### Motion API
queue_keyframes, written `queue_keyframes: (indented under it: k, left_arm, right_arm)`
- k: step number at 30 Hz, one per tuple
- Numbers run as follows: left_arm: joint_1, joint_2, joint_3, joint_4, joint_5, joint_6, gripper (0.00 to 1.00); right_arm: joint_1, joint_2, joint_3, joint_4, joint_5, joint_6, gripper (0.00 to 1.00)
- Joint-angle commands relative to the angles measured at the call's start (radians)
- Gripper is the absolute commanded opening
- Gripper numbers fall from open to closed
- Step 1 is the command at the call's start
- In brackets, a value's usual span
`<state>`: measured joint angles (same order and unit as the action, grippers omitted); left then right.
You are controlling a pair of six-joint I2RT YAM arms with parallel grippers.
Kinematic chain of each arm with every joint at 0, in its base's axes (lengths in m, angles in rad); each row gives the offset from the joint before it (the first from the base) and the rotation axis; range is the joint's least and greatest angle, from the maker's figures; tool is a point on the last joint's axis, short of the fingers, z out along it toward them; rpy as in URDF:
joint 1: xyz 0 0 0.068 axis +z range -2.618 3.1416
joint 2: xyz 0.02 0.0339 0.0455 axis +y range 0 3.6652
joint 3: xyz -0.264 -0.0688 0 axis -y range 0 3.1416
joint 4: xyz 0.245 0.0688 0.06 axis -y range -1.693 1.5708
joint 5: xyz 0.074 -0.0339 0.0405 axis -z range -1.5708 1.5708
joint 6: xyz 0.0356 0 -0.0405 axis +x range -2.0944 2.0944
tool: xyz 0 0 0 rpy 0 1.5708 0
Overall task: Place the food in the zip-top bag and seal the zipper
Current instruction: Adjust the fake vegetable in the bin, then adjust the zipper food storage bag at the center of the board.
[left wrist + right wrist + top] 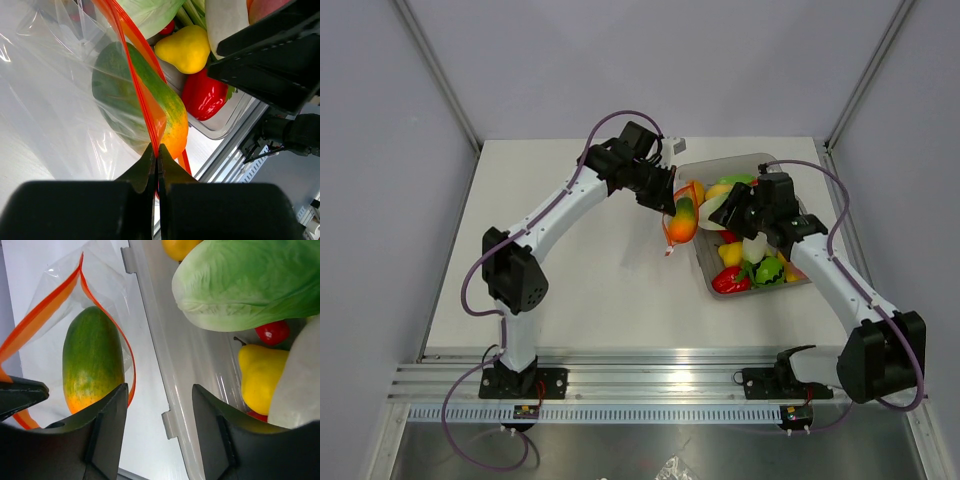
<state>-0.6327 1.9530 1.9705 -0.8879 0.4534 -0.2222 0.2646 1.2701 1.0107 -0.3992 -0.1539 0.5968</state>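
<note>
The clear zip-top bag [678, 218] hangs open beside the tub, with a green-orange papaya [684, 219] inside it. My left gripper [665, 196] is shut on the bag's red-orange zipper [142, 95]; the papaya [165, 105] shows through the plastic. In the right wrist view the bag mouth [75, 285] gapes around the papaya [92, 360]. My right gripper [722, 214] is open and empty, hovering over the tub's near-left wall [165, 370]. More food lies in the tub: a pale green cabbage [245, 285], a yellow pear [260, 375], a red pepper [205, 95].
The grey translucent tub [800, 281] stands at the right, holding several toy fruits, among them a red pepper [730, 281] and a green one [768, 270]. White table surface [590, 290] lies left of it. An aluminium rail [650, 385] runs along the near edge.
</note>
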Motion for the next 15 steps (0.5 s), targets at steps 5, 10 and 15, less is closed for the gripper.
queue_keyframes:
  k: [5, 10, 15]
  left_arm:
    - [0.007, -0.062, 0.036, 0.037, 0.025, -0.009, 0.00]
    - [0.007, -0.062, 0.039, 0.033, 0.025, -0.009, 0.00]
    - [0.007, -0.060, 0.041, 0.030, 0.030, -0.008, 0.00]
  right_arm:
    - [0.065, 0.121, 0.048, 0.094, -0.064, 0.023, 0.59]
    - [0.108, 0.179, 0.054, 0.121, -0.022, 0.034, 0.58]
    - [0.114, 0.221, 0.029, 0.213, -0.064, 0.076, 0.52]
